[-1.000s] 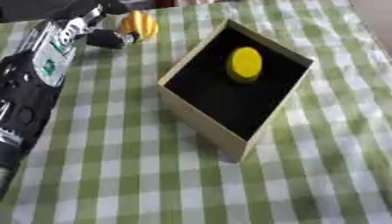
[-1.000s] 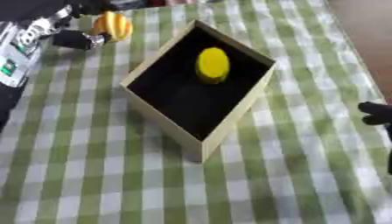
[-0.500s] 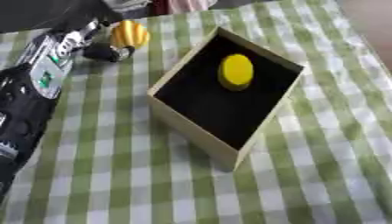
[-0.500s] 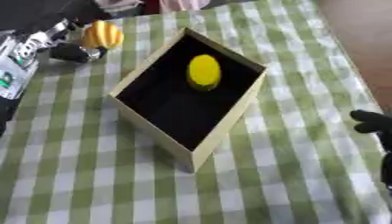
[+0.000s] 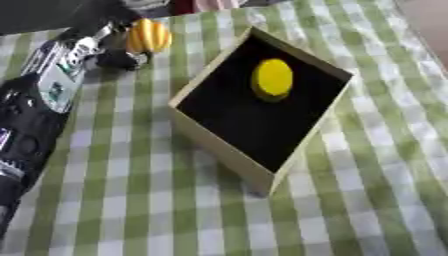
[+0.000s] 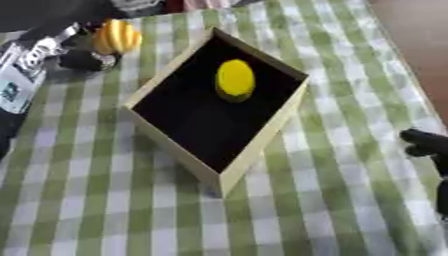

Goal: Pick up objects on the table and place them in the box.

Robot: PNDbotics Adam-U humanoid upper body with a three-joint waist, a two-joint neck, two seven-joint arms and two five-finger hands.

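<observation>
1. Two views are in front of me, and I start with the left eye view. The bench point(image 5: 131, 210) carries a green and white checked cloth. On it stands an open box point(image 5: 219, 150) with pale walls and a black inside, turned so that one corner points at me.
2. Inside the box lies a flat yellow round object point(image 5: 273, 79), in the far part, near the far right wall.
3. My left arm comes in along the left edge. The left hand point(image 5: 118, 57) is at the far left of the bench, just beside a small orange-yellow ribbed object point(image 5: 149, 36) that looks like a little pumpkin. This object is outside the box, close to its far left corner. The dark fingers lie at its lower left side. I cannot tell if they hold it or only touch it, but the hand is open.
4. Now the right eye view. The box, the yellow object in it and the orange-yellow object look the same here. My right hand point(image 6: 424, 144) shows at the right edge as a dark shape over the cloth, well apart from the box. Its fingers appear bent inward, with nothing in them.
</observation>
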